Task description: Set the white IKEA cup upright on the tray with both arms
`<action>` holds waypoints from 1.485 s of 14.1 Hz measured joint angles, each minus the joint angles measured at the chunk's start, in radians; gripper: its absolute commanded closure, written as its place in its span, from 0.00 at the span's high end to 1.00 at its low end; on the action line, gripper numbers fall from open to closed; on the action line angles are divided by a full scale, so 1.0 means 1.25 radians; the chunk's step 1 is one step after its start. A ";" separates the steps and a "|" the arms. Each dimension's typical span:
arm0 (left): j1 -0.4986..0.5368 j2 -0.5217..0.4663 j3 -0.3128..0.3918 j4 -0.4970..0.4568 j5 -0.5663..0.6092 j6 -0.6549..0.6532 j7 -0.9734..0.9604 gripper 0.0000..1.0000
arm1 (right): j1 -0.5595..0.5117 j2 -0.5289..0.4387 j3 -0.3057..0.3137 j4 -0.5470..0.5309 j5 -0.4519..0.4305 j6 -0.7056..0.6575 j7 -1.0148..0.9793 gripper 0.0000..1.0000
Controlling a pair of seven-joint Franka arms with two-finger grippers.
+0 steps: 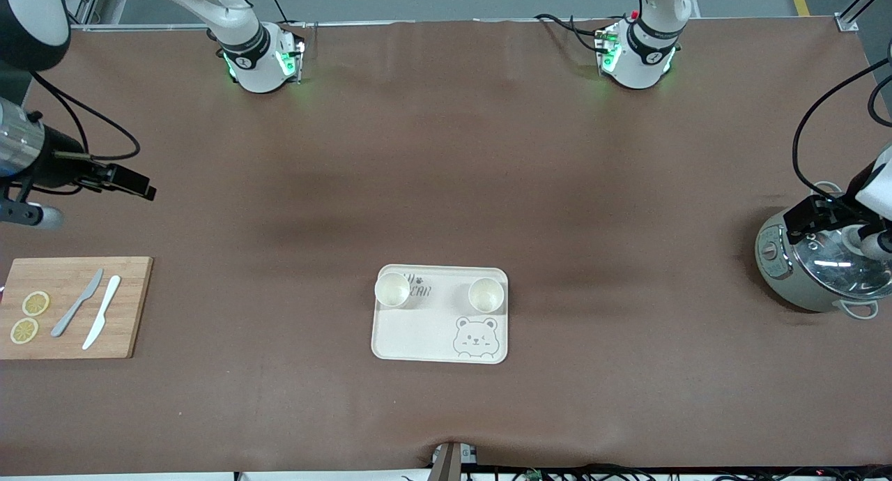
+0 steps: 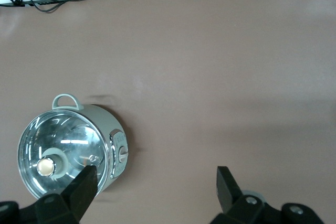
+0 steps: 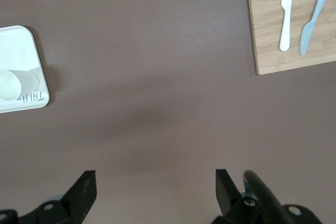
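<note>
The cream tray (image 1: 418, 341) with the bear drawing lies in the middle of the table. Two white cups stand upright on it, one (image 1: 392, 289) toward the right arm's end and one (image 1: 486, 294) toward the left arm's end. The right wrist view shows the tray's corner (image 3: 21, 51) and one cup (image 3: 16, 84). My left gripper (image 1: 801, 223) hangs open and empty over the pot's edge, its jaws (image 2: 156, 182) wide apart. My right gripper (image 1: 143, 188) hangs open and empty over bare table (image 3: 156, 184) between the tray and the cutting board.
A wooden cutting board (image 1: 70, 279) with two knives (image 1: 101, 314) and lemon slices (image 1: 35, 303) lies at the right arm's end; it also shows in the right wrist view (image 3: 273, 35). A lidded grey pot (image 1: 815, 272) stands at the left arm's end, also in the left wrist view (image 2: 73, 145).
</note>
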 measured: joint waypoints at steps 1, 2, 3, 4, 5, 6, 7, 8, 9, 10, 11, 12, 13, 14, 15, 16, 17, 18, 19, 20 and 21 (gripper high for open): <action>0.000 -0.008 0.000 0.000 -0.004 -0.012 0.000 1.00 | 0.001 -0.019 0.005 0.000 -0.004 -0.011 -0.015 1.00; 0.000 -0.014 0.000 0.000 -0.016 -0.018 0.000 1.00 | 0.002 -0.036 0.007 0.000 -0.007 -0.019 -0.047 1.00; 0.000 -0.021 0.000 0.000 -0.029 -0.019 0.000 1.00 | 0.002 -0.052 0.006 0.000 -0.010 -0.027 -0.094 1.00; 0.000 -0.029 0.000 0.000 -0.034 -0.019 0.000 1.00 | 0.001 -0.064 0.005 -0.001 -0.012 -0.037 -0.132 1.00; -0.001 -0.036 -0.001 0.000 -0.035 -0.021 0.001 1.00 | 0.000 -0.072 0.003 -0.001 -0.013 -0.047 -0.153 1.00; -0.001 -0.041 -0.001 -0.001 -0.036 -0.026 0.007 1.00 | 0.000 -0.076 0.003 -0.001 -0.013 -0.054 -0.163 1.00; -0.002 -0.044 0.001 -0.002 -0.038 -0.035 0.022 1.00 | 0.000 -0.078 0.004 0.000 -0.015 -0.060 -0.168 1.00; -0.011 -0.046 0.011 -0.005 -0.048 -0.046 0.040 1.00 | 0.000 -0.079 0.005 0.003 -0.025 -0.065 -0.171 1.00; -0.036 -0.048 0.042 -0.008 -0.063 -0.051 0.050 1.00 | 0.000 -0.079 0.005 0.004 -0.039 -0.069 -0.174 1.00; -0.073 -0.052 0.083 -0.012 -0.079 -0.053 0.057 1.00 | 0.000 -0.079 0.005 0.004 -0.048 -0.074 -0.177 1.00; -0.108 -0.059 0.120 -0.018 -0.092 -0.054 0.058 1.00 | 0.000 -0.079 0.005 0.003 -0.055 -0.079 -0.178 1.00; -0.137 -0.069 0.146 -0.027 -0.101 -0.057 0.058 1.00 | 0.000 -0.078 0.005 0.003 -0.064 -0.086 -0.178 1.00; -0.152 -0.081 0.158 -0.039 -0.106 -0.061 0.052 1.00 | 0.000 -0.078 0.005 0.003 -0.071 -0.093 -0.178 1.00; -0.161 -0.095 0.162 -0.054 -0.107 -0.065 0.038 1.00 | 0.000 -0.078 0.004 0.003 -0.076 -0.097 -0.178 1.00; -0.169 -0.108 0.165 -0.067 -0.108 -0.066 0.021 1.00 | 0.000 -0.077 0.003 0.002 -0.078 -0.099 -0.178 1.00; -0.174 -0.120 0.168 -0.077 -0.109 -0.067 0.006 1.00 | 0.000 -0.077 0.003 0.002 -0.078 -0.099 -0.178 1.00; -0.176 -0.130 0.169 -0.084 -0.113 -0.073 -0.006 1.00 | 0.000 -0.077 0.003 0.002 -0.078 -0.100 -0.178 1.00; -0.177 -0.138 0.171 -0.089 -0.124 -0.082 -0.013 1.00 | 0.000 -0.076 0.003 0.002 -0.079 -0.100 -0.178 1.00; -0.178 -0.145 0.172 -0.092 -0.139 -0.092 -0.025 1.00 | -0.001 -0.076 0.003 0.002 -0.079 -0.101 -0.178 1.00; -0.182 -0.151 0.174 -0.095 -0.152 -0.101 -0.038 1.00 | -0.001 -0.076 0.002 0.002 -0.079 -0.101 -0.178 1.00; -0.189 -0.156 0.178 -0.098 -0.158 -0.111 -0.048 1.00 | -0.001 -0.076 0.002 0.002 -0.079 -0.101 -0.178 1.00</action>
